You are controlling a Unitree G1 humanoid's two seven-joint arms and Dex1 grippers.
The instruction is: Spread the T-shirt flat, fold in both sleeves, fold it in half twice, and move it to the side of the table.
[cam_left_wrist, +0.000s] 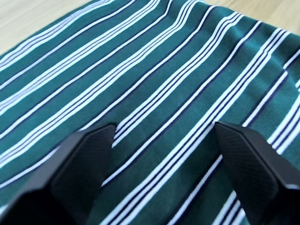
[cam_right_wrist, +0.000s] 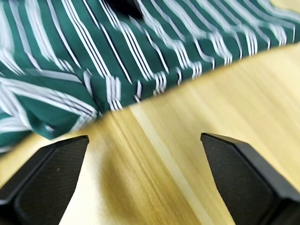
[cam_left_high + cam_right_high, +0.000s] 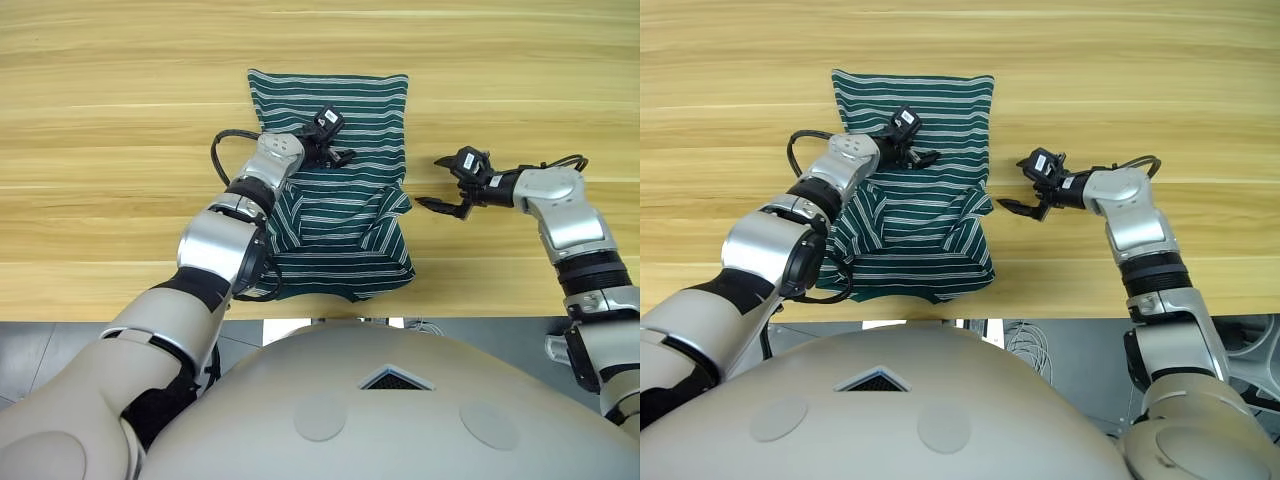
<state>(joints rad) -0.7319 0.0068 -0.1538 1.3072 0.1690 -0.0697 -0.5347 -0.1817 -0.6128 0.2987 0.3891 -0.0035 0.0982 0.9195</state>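
**T-shirt under my left gripper, beside my right**

My left gripper (image 3: 343, 156) hangs wide open and empty over the middle of the T-shirt (image 3: 340, 235), which lies at the table's (image 3: 100, 150) near edge. My right gripper (image 3: 440, 185), also spread and empty, is over bare wood just off the shirt's right edge.

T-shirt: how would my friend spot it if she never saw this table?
Look at the wooden table. Near its front edge lies the T-shirt, with the left tool over it. It is the only cloth: dark green with thin white stripes.
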